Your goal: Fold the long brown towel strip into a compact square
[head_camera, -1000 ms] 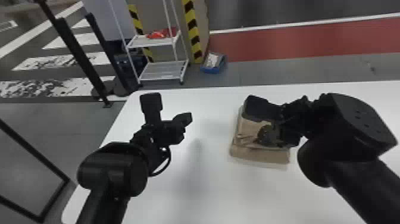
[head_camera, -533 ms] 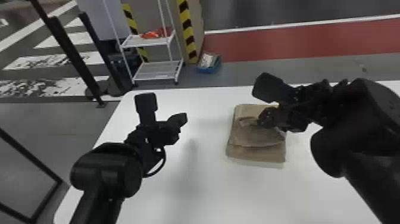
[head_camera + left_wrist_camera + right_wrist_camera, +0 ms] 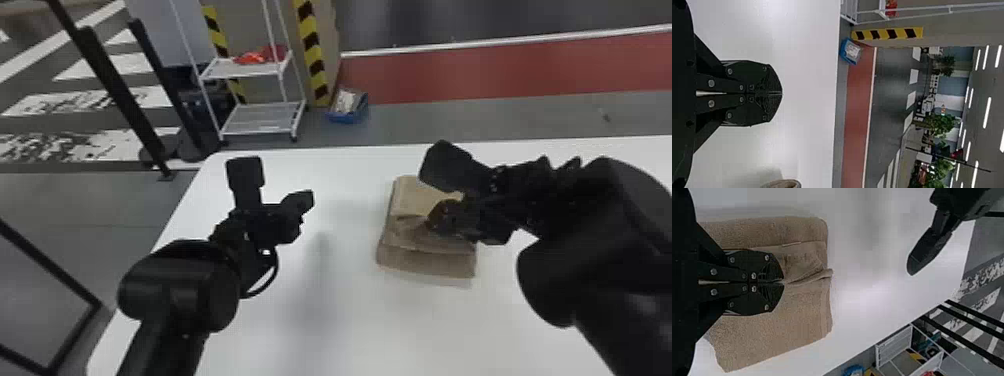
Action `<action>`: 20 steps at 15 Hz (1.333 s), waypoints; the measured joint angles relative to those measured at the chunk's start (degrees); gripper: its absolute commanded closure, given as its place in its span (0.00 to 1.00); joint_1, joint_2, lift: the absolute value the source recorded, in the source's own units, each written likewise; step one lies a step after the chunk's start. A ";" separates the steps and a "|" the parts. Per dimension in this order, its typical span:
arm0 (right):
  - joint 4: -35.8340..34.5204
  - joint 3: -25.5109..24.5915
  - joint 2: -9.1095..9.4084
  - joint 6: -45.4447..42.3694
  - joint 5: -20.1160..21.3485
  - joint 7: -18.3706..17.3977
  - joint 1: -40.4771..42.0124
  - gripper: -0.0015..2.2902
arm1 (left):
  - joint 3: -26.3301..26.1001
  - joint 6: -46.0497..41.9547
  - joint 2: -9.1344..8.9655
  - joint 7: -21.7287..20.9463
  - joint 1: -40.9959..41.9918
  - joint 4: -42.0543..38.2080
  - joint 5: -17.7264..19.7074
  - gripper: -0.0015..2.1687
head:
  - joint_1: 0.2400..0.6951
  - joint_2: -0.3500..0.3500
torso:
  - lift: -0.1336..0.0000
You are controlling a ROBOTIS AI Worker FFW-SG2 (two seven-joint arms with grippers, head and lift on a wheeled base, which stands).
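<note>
In the head view, the brown towel (image 3: 425,260) lies folded into a layered block on the white table, with a raised crease across it. My right gripper (image 3: 440,217) is over its upper layer. Seen in the right wrist view, that gripper (image 3: 782,282) is shut on the towel (image 3: 773,333), and a ridge of cloth runs from between its fingertips. Left of the towel, my left gripper (image 3: 304,201) hangs above the table; the left wrist view has this gripper (image 3: 781,93) shut with nothing between its fingers, and a bit of towel (image 3: 783,185) at the edge.
The white table (image 3: 345,320) has bare surface around and between the arms. Beyond its far edge stand a white shelf rack (image 3: 262,117), a blue box (image 3: 348,106) and striped posts (image 3: 313,52). Black posts (image 3: 115,90) rise at the left.
The right gripper first rose away from the towel toward the far side, then came back down and nearer to it. The head view has shifted slightly. The left arm keeps about its pose.
</note>
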 measured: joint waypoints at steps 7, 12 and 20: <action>3.77 0.60 1.16 -5.03 0.26 0.29 2.24 0.69 | -0.20 -0.03 0.10 -0.01 -0.04 0.55 -0.02 0.78 | 1.00 0.88 | 0.04; 0.47 0.23 0.16 -9.43 -0.11 3.04 5.26 0.69 | -0.30 0.08 0.04 0.07 -0.03 0.39 0.00 0.78 | 1.00 0.91 | 0.04; -2.86 -1.70 -2.22 -11.77 -0.81 3.34 8.11 0.45 | -0.68 0.77 -0.08 0.32 -0.01 0.22 -0.29 0.78 | 1.00 0.89 | 0.04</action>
